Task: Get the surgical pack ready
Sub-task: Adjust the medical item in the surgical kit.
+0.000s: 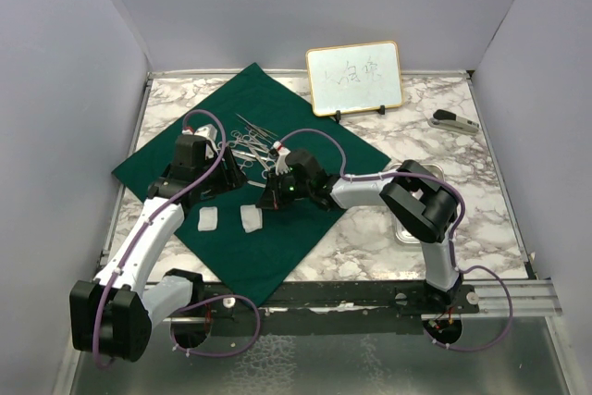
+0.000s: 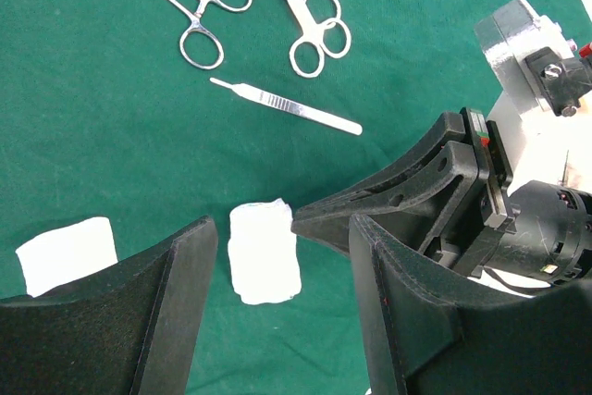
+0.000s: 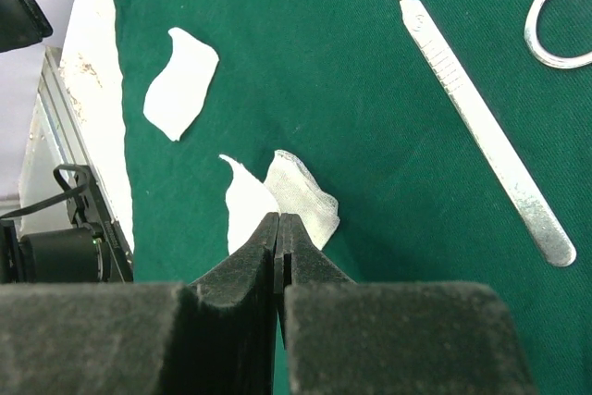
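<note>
The dark green cloth lies spread on the marble table. Silver scissor-like instruments and a scalpel handle rest on it. Two white gauze squares lie near its middle, one with its corner pinched and lifted in my shut right gripper. The other gauze square lies flat to the left. My left gripper hovers open over the pinched gauze, touching nothing. The steel tray sits half hidden under the right arm.
A gold-framed whiteboard stands at the back. A small stapler-like object lies at the back right. The two grippers are close together over the cloth. Grey walls close in the table's sides.
</note>
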### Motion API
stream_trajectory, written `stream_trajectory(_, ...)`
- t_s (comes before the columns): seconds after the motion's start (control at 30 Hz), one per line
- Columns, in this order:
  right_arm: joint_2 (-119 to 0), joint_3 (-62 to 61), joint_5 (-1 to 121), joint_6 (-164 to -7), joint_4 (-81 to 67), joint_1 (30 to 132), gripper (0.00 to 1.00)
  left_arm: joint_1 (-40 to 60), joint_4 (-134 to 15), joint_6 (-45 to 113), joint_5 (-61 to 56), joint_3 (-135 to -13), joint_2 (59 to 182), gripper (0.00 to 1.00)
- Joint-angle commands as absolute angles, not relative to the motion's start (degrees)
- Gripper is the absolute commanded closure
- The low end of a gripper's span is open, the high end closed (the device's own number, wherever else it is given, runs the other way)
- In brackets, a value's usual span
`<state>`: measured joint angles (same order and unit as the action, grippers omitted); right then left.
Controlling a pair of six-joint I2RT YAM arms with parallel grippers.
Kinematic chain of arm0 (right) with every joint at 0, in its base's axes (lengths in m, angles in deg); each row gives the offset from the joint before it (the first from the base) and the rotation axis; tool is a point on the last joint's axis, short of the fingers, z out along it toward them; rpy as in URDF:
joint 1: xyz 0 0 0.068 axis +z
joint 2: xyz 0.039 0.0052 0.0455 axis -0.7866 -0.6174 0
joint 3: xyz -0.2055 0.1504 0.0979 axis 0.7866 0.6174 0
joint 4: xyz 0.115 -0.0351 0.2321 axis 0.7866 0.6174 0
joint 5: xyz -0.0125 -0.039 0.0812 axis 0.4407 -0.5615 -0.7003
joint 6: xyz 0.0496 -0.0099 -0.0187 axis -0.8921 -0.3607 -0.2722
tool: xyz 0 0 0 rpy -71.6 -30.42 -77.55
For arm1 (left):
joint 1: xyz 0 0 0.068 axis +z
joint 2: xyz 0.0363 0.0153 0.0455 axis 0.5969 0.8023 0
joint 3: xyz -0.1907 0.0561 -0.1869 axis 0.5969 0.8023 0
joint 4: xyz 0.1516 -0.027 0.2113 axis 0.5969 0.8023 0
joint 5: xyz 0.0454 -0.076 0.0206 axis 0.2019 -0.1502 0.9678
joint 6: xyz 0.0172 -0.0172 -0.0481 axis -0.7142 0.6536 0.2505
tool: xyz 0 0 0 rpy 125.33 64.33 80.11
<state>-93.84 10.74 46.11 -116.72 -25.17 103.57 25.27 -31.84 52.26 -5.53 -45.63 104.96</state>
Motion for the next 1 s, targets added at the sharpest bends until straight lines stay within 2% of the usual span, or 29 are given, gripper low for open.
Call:
stream_trajectory(0.0,-94.53,10.13,47.9,-116.12,-25.85,103.9,0.99,25.05,-31.4,51.37,-6.11,-45.88,103.66,0.38)
stream_trajectory(0.6,-95.45,11.01,49.05,-116.87,-26.46,103.9,0.99,25.08,-30.84,51.33,-6.48,-46.31,103.48,0.37)
stream_trajectory(0.97,-94.73,11.3,51.03,-117.01,-24.98,103.9,0.94,25.09,-28.71,51.32,-6.17,-48.8,104.26,0.37)
